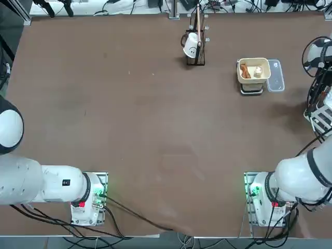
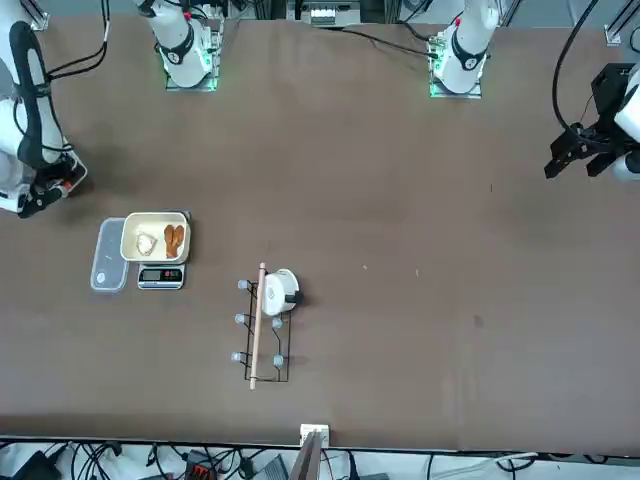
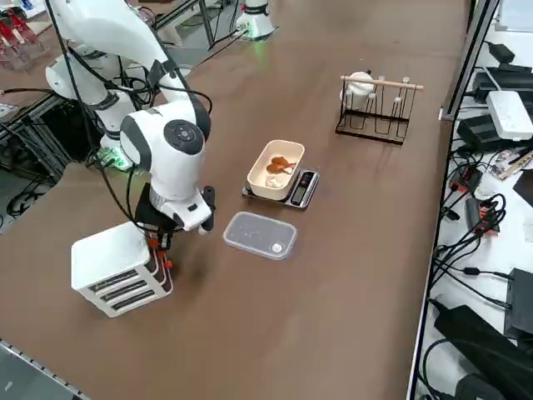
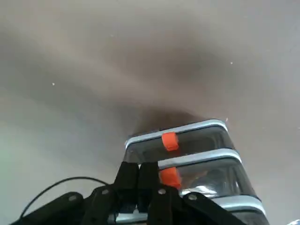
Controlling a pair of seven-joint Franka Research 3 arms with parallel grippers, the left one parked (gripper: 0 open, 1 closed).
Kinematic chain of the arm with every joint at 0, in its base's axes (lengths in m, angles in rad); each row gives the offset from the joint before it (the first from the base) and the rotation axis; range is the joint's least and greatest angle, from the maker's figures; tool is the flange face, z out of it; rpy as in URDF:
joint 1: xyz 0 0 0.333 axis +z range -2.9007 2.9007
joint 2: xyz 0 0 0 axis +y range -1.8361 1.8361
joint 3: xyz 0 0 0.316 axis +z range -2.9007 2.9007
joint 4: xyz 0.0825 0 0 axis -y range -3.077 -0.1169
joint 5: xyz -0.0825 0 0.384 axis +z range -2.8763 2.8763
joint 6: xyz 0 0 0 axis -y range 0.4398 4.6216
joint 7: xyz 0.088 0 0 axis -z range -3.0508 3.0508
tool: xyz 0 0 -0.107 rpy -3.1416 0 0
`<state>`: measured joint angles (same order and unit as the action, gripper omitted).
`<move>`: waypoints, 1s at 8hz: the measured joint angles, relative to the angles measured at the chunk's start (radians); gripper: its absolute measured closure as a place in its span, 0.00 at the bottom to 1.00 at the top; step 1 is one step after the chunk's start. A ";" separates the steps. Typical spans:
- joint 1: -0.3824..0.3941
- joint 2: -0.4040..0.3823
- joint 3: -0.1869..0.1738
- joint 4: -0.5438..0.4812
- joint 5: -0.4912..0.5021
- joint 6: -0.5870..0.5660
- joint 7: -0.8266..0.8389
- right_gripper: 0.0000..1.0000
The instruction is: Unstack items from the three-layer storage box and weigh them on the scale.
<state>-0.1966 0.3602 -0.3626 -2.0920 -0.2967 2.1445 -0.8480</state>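
The table [image 1: 129,129] carries everything, and on the overhead view's clock face the work sits in its right half. The three-layer storage box [image 3: 117,271] stands at about three o'clock, right at the table's right edge, where only its corner shows from above. The scale [image 1: 253,78] is at about two o'clock, with a clear container [image 1: 275,75] just beside it on the edge side. The cream tray already holds the items [image 1: 251,71]: two brown pieces and one whitish piece.

The right arm's claw [image 3: 160,243] hangs just beside the storage box, at the face that bears the small red-orange latches [image 4: 169,141]. It is clenched, finger against finger, with nothing between them as far as the wrist view shows. There the tips [image 4: 140,174] lie right next to the lower latch; whether they touch it I cannot tell.

The relation that matters: the box is immediately below and beside the claw, its layers lying flat and stacked upward, latches facing the claw. The scale lies well apart from it, up toward two o'clock. The right arm is by far the nearer to both. Judging by the full tray, little is likely left to fetch.
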 joint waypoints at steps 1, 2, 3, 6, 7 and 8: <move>0.000 0.000 0.000 0.000 0.000 0.000 0.000 0.97; 0.000 -0.001 0.001 0.000 -0.001 -0.001 0.000 0.97; 0.003 -0.006 0.002 0.003 -0.003 -0.006 0.000 0.94; 0.087 -0.031 0.014 0.045 -0.003 -0.043 0.042 0.63; 0.112 -0.026 0.015 0.050 -0.003 -0.041 0.073 0.55; 0.115 -0.007 0.015 0.049 -0.003 -0.023 0.082 0.50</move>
<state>-0.0816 0.3528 -0.3481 -2.0428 -0.3001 2.1218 -0.7657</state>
